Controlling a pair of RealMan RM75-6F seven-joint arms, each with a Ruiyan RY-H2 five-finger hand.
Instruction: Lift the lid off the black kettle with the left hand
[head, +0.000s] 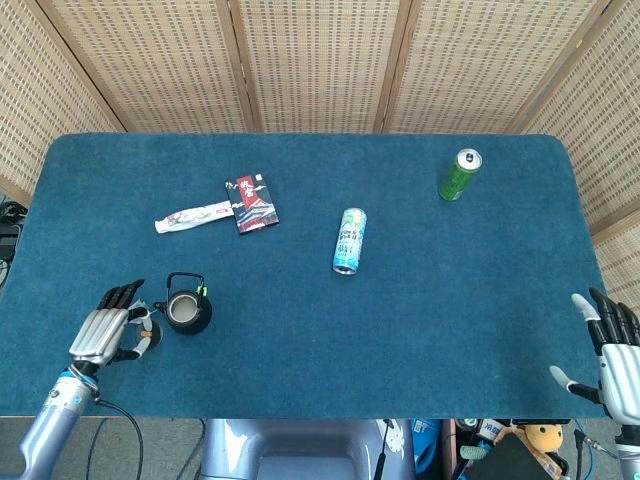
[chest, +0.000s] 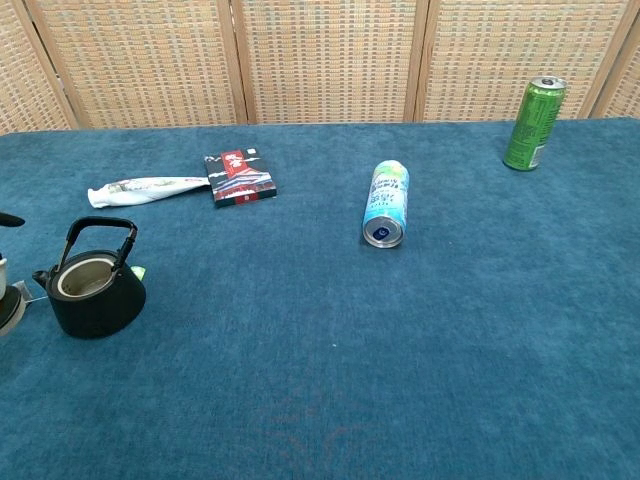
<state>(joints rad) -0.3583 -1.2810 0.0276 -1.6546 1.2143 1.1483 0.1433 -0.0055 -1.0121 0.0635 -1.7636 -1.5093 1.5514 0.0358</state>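
The black kettle (head: 186, 312) stands upright near the table's front left with its mouth uncovered and its handle up; the chest view shows the kettle (chest: 95, 298) the same way. My left hand (head: 103, 335) is to the left of the kettle, apart from it, and holds the lid (head: 144, 342) at its fingertips. In the chest view only a sliver of the lid (chest: 8, 310) shows at the left border, off the kettle. My right hand (head: 614, 350) hangs off the table's front right corner, fingers spread, holding nothing.
A blue-white can (head: 349, 241) lies on its side mid-table. A green can (head: 459, 175) stands at the back right. A red-black packet (head: 252, 203) and a white tube (head: 193, 216) lie behind the kettle. Wicker screens close off the back.
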